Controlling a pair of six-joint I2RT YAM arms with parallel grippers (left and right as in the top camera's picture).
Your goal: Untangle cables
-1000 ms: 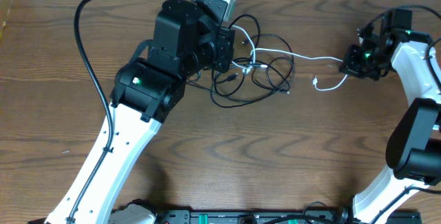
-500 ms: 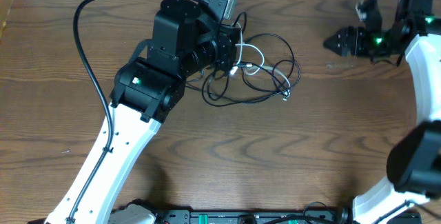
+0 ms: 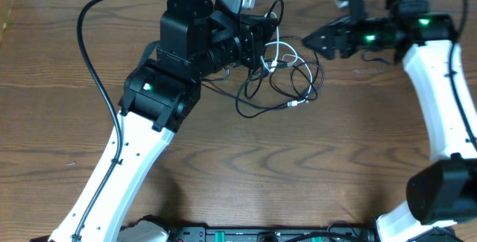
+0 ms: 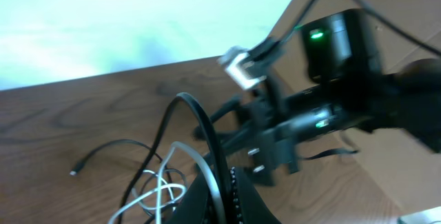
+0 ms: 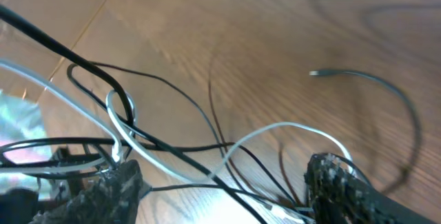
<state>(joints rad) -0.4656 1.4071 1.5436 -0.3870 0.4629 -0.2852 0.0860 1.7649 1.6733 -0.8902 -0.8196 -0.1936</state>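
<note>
Tabletop (image 3: 298, 167) cables (image 3: 287, 78) beside right end effector (image 3: 305, 39)

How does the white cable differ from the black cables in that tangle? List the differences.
Colour: the white cable is pale, the black cables dark. Spread: seen from overhead, the white cable stays in small loops in the tangle's middle, while the black cables sweep in wider loops around it. Shared: both lie interlaced on the wooden table.

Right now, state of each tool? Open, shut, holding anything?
Left tool: shut, holding part of the cable tangle.
Right tool: open, holding nothing.
</note>
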